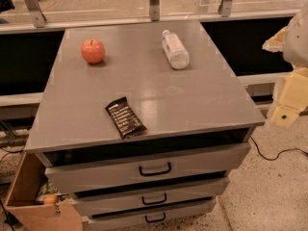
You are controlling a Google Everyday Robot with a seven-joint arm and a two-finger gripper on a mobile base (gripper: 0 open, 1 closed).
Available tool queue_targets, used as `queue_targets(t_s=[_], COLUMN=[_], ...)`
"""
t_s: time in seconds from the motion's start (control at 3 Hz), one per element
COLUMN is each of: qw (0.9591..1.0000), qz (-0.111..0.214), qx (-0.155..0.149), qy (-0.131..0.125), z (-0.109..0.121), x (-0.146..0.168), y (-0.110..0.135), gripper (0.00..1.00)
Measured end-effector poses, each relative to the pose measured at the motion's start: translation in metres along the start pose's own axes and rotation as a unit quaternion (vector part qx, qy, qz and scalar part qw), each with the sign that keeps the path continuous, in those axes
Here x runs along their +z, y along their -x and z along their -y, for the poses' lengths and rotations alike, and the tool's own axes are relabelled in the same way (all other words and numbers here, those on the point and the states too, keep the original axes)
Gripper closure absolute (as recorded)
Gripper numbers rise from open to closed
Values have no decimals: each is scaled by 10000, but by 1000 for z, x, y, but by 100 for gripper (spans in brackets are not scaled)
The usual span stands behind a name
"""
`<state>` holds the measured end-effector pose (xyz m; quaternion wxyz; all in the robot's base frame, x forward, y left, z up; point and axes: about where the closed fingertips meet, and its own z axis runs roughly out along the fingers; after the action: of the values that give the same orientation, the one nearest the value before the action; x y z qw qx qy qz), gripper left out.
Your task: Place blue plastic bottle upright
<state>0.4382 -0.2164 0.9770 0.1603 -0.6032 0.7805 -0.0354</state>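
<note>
Toward the far edge, right of centre: clear blue-tinted plastic bottle (174, 49) with white cap, lying on its side on the grey tabletop (192, 95).
Far-left corner: round red apple (93, 51).
Front edge: black foil-wrapped bar (125, 118).
Beyond the right edge: pale gripper (288, 99), clear of everything; it is open.

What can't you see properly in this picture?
All in the camera view:
Gripper, at the right edge beside the cabinet: partly cut off by the picture's edge.
Bottle, lying down: label writing too small to read.
Bar: wrapper writing too small to read.
Bottom-left box: contents mostly hidden by its wall.
</note>
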Motion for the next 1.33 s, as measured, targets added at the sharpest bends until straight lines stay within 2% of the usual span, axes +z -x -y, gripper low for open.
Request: queue_targets(t_s=[0.33, 0.67, 1.0, 1.33], qw=[10000, 9999, 9978, 9909], qz=[0, 105, 513, 990], qx=[0, 93, 340, 789], qy=[-1, -73, -238, -461], z=[0, 27, 79, 128], x=[0, 6, 17, 26], y=[0, 10, 28, 45], gripper=[0, 0, 0, 0])
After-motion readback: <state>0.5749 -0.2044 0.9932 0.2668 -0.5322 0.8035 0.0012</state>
